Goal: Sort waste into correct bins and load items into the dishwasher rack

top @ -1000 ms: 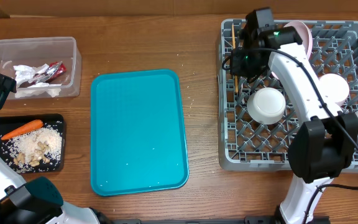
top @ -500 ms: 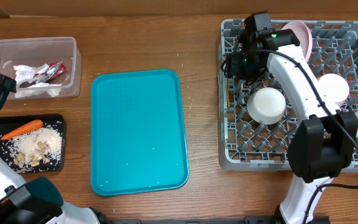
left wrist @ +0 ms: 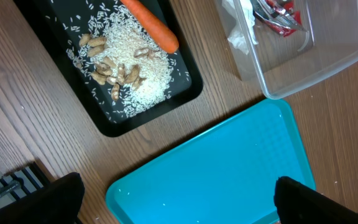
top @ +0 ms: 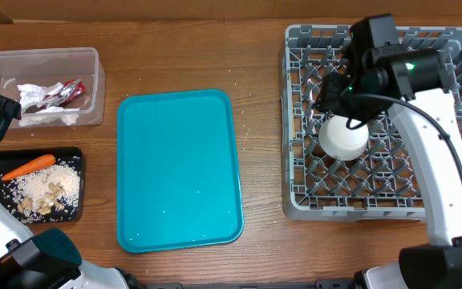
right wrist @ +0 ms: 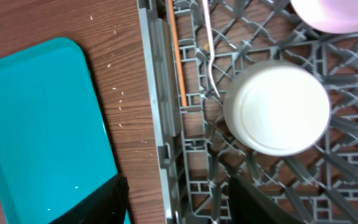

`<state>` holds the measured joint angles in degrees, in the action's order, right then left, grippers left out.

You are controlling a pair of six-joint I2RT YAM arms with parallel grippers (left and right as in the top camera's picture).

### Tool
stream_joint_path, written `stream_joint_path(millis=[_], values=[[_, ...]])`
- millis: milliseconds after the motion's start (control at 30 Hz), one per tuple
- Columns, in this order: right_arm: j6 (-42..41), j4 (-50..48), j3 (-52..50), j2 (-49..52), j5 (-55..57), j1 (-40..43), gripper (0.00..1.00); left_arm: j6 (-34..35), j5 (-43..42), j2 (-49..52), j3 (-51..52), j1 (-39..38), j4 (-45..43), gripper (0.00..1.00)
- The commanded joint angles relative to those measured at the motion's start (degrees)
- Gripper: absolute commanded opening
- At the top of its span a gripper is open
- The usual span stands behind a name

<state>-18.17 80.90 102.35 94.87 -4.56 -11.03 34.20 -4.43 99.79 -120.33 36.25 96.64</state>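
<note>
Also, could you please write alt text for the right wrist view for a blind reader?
A white round bowl sits in the grey dishwasher rack, with a white fork and a thin wooden stick lying along its left side. A pink plate shows at top right; a teal tray lies on the table beside the rack.

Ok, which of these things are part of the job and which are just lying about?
Job: rack, bowl, fork, stick, plate; tub with napkins and wrapper; black tray with carrot and scraps; teal tray.
Lying about: stray grains.
</note>
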Motion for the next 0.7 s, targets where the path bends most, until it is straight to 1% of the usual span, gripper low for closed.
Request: stream_joint_path(millis=[0, 100, 267, 433, 533, 633, 667], values=[[-1.68, 0.46, -1.18, -2.36, 1.90, -0.22, 0.53, 0.55, 0.39, 0.24, 0.20, 0.11, 0.00, 1.00], [-1.84, 0.26, -4.74, -6.12, 1.92, -0.22, 0.53, 0.55, 0.39, 0.24, 0.20, 0.11, 0.00, 1.00], [-1.86, -2.97, -17.75, -16.87, 1.95, -0.22, 0.54, 0.55, 0.39, 0.24, 0.20, 0.11, 0.00, 1.00], [-4.85, -11.06, -34.38, -30.49, 1.92, -0.22, 0.59, 0.55, 0.39, 0.24, 0.20, 0.11, 0.00, 1.00], [-8.24, -16.48, -44.41, -39.43, 1.92, -0.22, 0.61, 0.55, 0.39, 0.24, 0.20, 0.11, 0.00, 1.00], [-10.67, -21.35, -51.98, -46.29, 1.95, -0.20, 0.65, 0.52, 0.39, 0.24, 0.20, 0.11, 0.00, 1.00], [-11.08, -22.91, -54.38, -48.46, 1.95, -0.20, 1.00, 0.52, 0.39, 0.24, 0.20, 0.11, 0.00, 1.00]])
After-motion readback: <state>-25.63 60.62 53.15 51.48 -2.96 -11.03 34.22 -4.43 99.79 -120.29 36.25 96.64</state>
